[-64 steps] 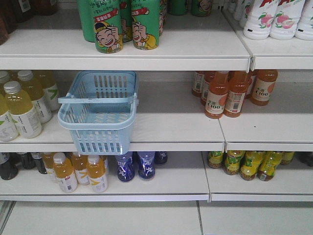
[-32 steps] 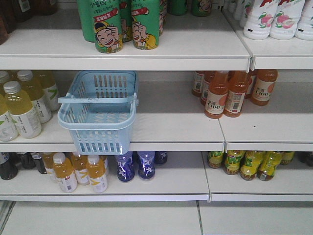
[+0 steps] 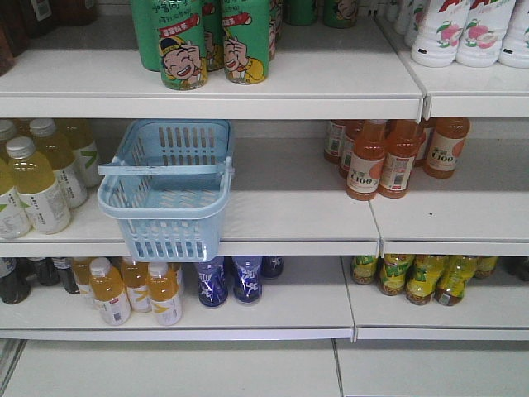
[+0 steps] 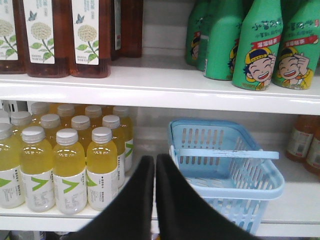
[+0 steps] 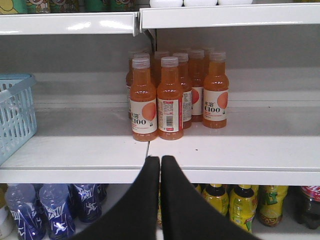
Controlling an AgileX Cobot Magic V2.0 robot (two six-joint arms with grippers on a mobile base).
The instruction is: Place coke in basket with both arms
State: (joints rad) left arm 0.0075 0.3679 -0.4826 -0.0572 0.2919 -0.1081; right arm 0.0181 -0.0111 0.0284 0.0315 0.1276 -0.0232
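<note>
White shelving fills every view, and its upper and lower tiers are cut off by the frame. The basket stands on the middle shelf, left of centre. Its front wall covers the shelf lip in the front view, and one strap handle lies across its open top. Only its own slotted floor shows inside. The right wrist view catches just one corner of the basket at the left edge.

The left hand points at the shelf between the basket and the pale yellow bottles. Its two black fingers are pressed together with nothing between them. The right hand is likewise closed and holds nothing, its tips below the orange bottles.

On the top shelf, the green cartoon bottles and the white peach-printed bottles lose their tops to the frame. On the bottom shelf, the shelf above hides the caps of the blue bottles. A dark bottle with a red label is clipped at the corner and hard to read.
</note>
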